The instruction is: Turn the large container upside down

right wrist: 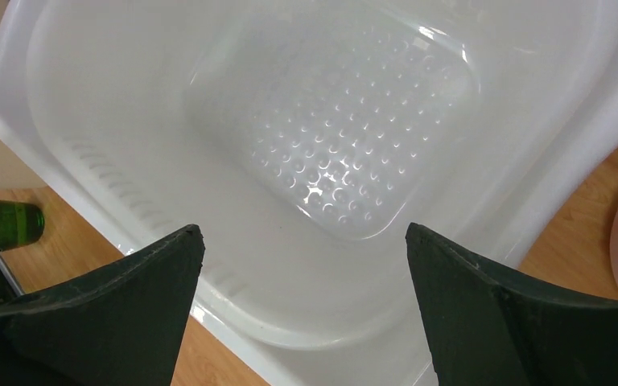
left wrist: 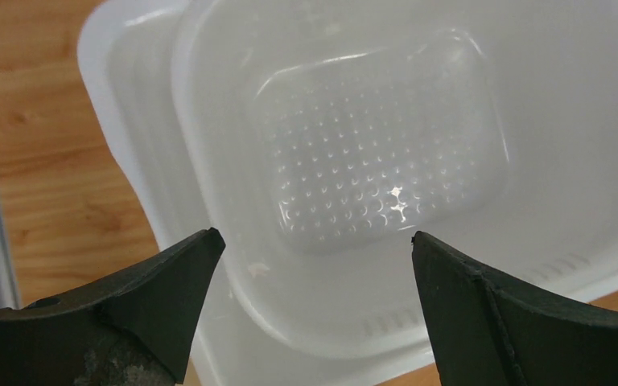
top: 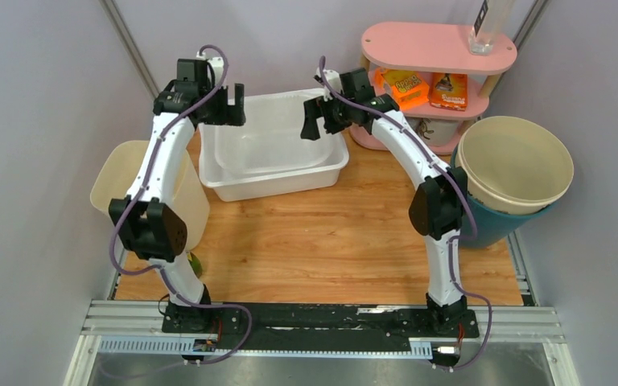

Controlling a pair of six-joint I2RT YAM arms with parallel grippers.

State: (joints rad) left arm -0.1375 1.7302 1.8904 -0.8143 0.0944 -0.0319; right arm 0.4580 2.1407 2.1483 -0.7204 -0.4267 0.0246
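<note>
The large white plastic container (top: 273, 165) stands upright and empty at the back of the wooden table, its dimpled floor facing up. My left gripper (top: 228, 106) is open above its far left rim; in the left wrist view the container (left wrist: 370, 145) fills the frame between the spread fingers (left wrist: 161, 289). My right gripper (top: 319, 119) is open above its far right rim; in the right wrist view the container (right wrist: 330, 121) also lies between the spread fingers (right wrist: 467, 305). Neither gripper touches it.
A cream bin (top: 121, 181) stands at the left table edge. A cream basin in a teal bucket (top: 515, 165) stands at the right. A pink shelf (top: 438, 48) with orange packets is behind the right. A green bottle (right wrist: 4, 225) shows at the left.
</note>
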